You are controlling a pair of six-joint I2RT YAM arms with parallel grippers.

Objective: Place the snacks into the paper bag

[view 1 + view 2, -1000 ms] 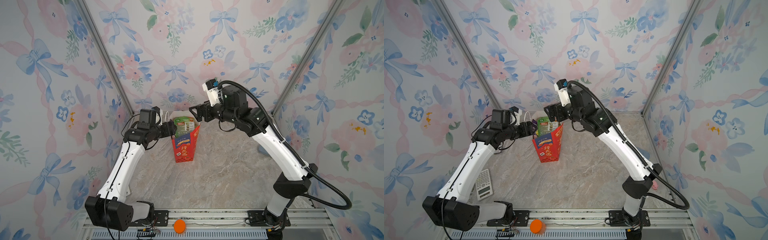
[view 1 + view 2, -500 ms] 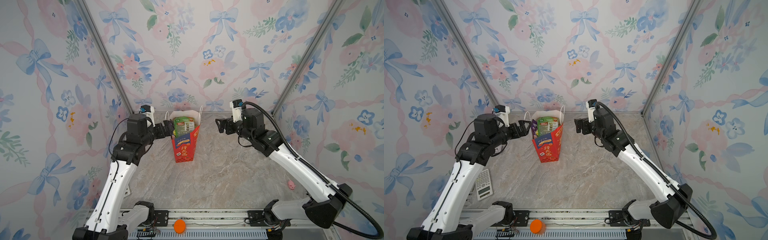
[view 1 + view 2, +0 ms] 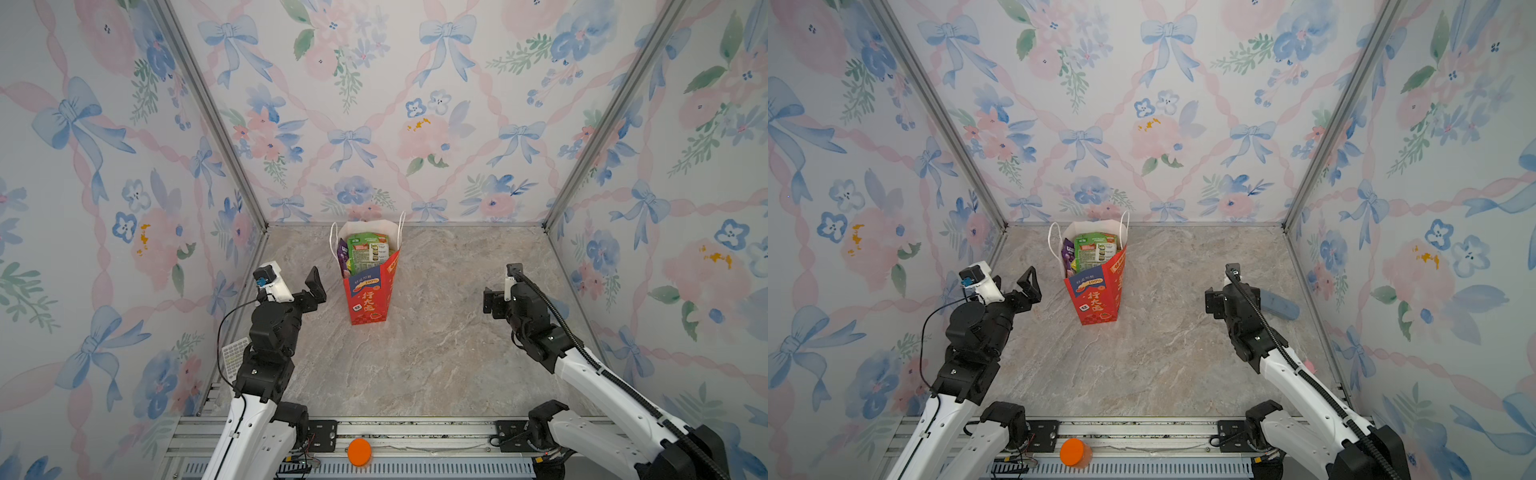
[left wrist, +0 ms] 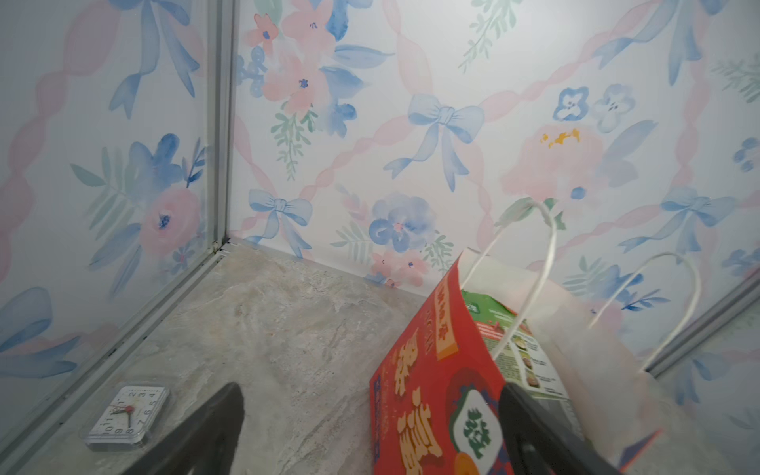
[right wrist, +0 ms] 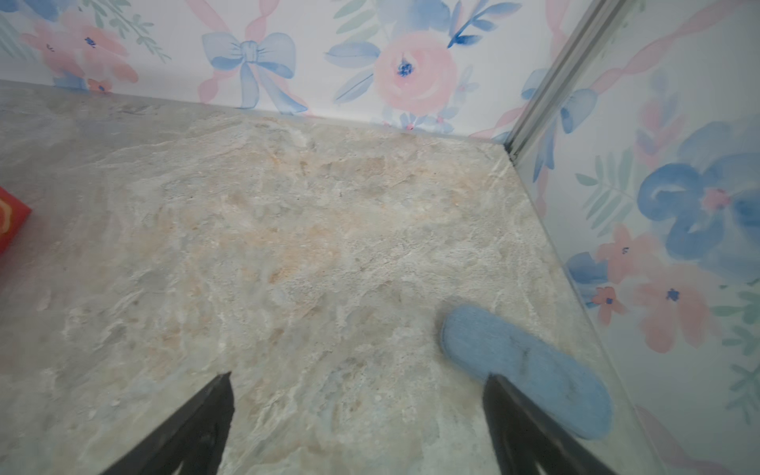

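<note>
Upright bag (image 3: 370, 301) on counter (image 3: 436, 357), snacks (image 3: 368, 251) showing at top, none loose in view — task looks done. Spread, empty, clear of bag: left fingers (image 4: 214, 427), right fingers (image 5: 197, 423).

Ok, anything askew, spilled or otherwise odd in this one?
Nothing stands out. The tall red paper bag stands upright and unspilled, with the glossy plastic snack packets inside. The green packet pokes above its front rim.
</note>
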